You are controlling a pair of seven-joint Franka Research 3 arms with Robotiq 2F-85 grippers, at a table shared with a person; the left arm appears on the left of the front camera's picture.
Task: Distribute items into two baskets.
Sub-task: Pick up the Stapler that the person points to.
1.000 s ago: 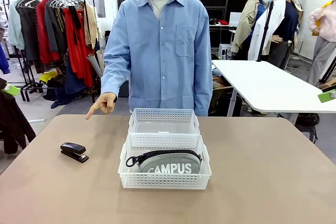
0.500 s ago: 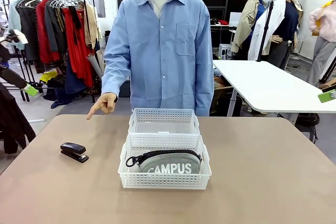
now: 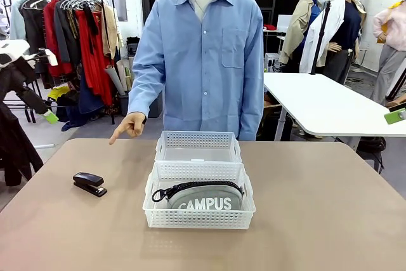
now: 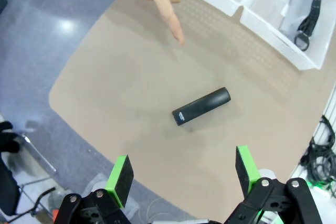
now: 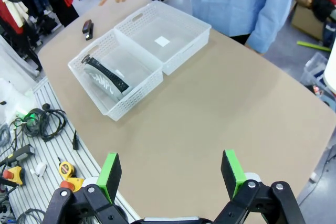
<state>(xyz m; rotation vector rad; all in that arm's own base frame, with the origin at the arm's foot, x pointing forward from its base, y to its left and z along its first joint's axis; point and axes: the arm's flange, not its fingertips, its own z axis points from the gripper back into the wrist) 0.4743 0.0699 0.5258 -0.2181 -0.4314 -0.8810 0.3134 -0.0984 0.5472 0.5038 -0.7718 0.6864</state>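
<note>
Moved since a second ago: your left gripper (image 4: 184, 163) is swinging further in at the front view's left edge, and the person is shifting slightly toward picture right.

- Left fingers: standing spread wide, pinching nothing, hanging above the table (image 3: 317, 207) and looking down on the stapler (image 4: 201, 106).
- Stapler: lying flat on the table, well left of the baskets, untouched.
- Right gripper (image 5: 170, 171): fingers also standing spread, holding nothing, hovering over your side of the table, well apart from both baskets.
- Pouch (image 3: 206, 198): sitting inside the near basket (image 3: 200, 219), "CAMPUS" facing you.
- Far basket (image 3: 198, 139): sitting end to end against the near one.
- Hand (image 3: 132, 125): the person is pointing a finger down toward the stapler.
</note>
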